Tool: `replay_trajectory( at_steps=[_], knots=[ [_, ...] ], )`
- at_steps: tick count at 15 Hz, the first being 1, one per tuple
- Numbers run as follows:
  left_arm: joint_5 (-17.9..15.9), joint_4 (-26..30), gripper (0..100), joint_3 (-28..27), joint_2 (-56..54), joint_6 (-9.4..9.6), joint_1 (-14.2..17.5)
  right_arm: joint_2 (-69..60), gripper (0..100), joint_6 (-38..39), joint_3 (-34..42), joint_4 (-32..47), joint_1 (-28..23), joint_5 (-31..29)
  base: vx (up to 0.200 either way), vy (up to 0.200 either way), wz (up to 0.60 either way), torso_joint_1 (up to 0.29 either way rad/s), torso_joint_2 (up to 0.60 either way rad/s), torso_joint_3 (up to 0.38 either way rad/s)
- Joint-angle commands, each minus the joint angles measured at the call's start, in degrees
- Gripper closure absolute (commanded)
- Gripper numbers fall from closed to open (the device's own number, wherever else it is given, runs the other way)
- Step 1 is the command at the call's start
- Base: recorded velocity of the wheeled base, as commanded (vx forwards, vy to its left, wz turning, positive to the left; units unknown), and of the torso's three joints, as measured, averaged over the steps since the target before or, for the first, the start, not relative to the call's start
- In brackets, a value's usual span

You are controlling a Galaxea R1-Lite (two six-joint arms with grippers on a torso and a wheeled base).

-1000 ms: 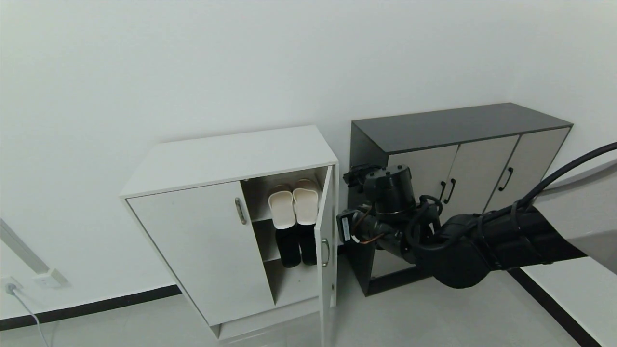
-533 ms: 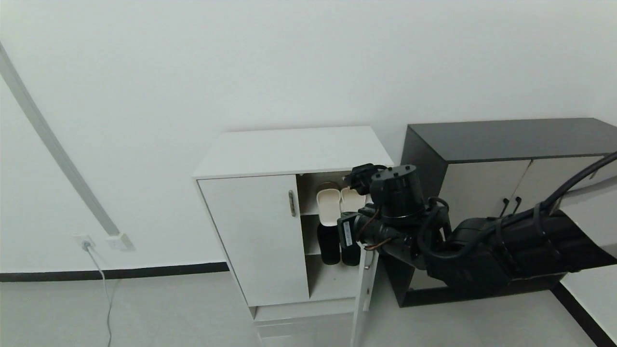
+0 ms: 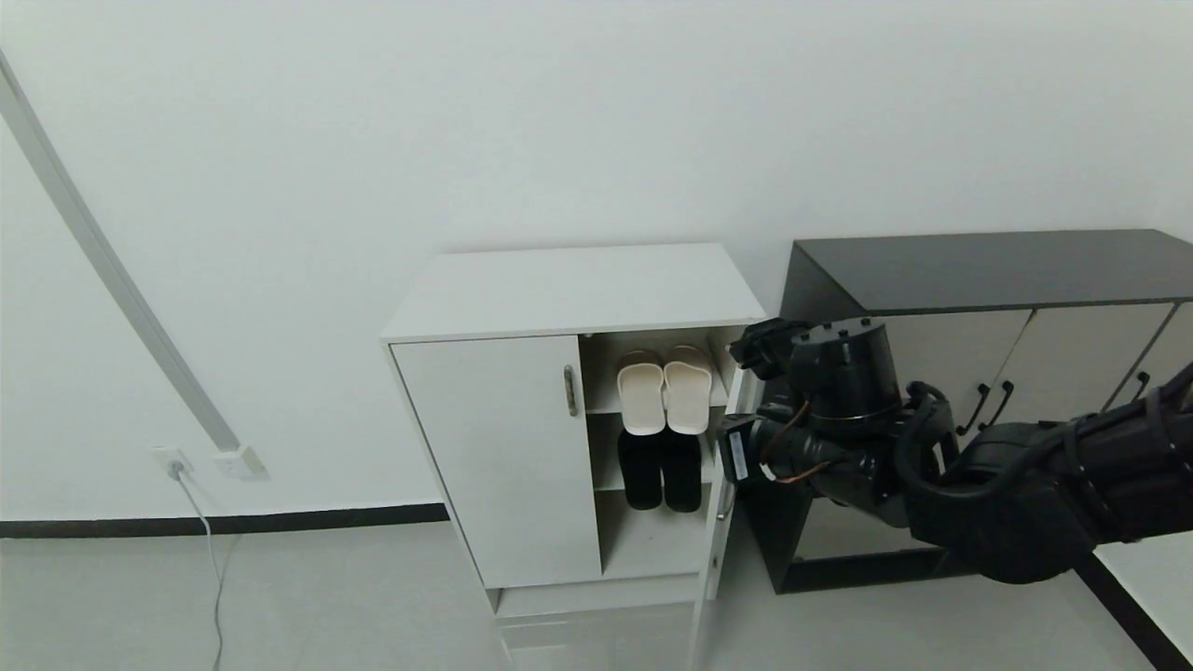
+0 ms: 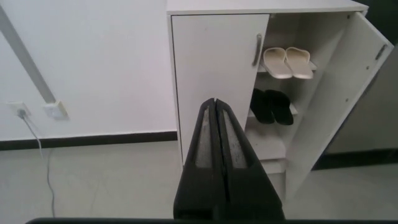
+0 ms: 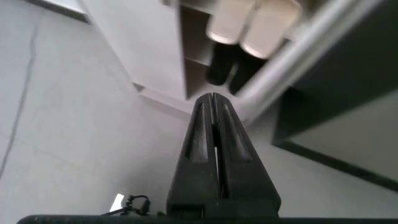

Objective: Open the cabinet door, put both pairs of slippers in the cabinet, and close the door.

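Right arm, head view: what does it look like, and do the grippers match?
The right arm is bulky black, with a round bolted joint cap, looped black cables, a thin orange wire and a white label. The left gripper and right gripper match: tapering black fingers, grey pads.

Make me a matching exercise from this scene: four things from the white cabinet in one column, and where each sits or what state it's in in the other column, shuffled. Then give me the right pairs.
Column one
1. white slippers
2. black slippers
3. left cabinet door
4. right cabinet door

Column two
A. shut
B. on the upper shelf
C. swung open
D. on the shelf below the upper one

Pairs: 1-B, 2-D, 3-A, 4-C
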Motion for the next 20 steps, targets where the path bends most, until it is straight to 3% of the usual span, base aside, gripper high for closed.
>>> replay_trajectory(
  at_steps=[1,5,9,20],
  knots=[
    [0.03,-0.01,100,0.00,0.05,0.00,0.00,-2.75,100,-0.90,4.20,0.01,-1.35,-0.01,0.200,0.000,0.00,0.002,0.01,-0.002],
    [0.03,-0.01,100,0.00,0.05,0.00,0.00,-3.72,100,-1.43,9.56,0.01,-3.02,-0.10,0.200,0.000,0.00,0.001,0.00,0.007],
    [0.03,-0.01,100,0.00,0.05,0.00,0.00,-4.07,100,-2.48,12.47,-0.43,-4.78,0.16,0.000,0.000,0.00,0.000,0.00,0.000],
    [0.03,-0.01,100,0.00,0.05,-0.09,0.00,7.62,100,-1.96,4.29,-3.77,-4.60,1.57,0.000,0.000,0.00,0.000,0.00,0.000]
  ],
)
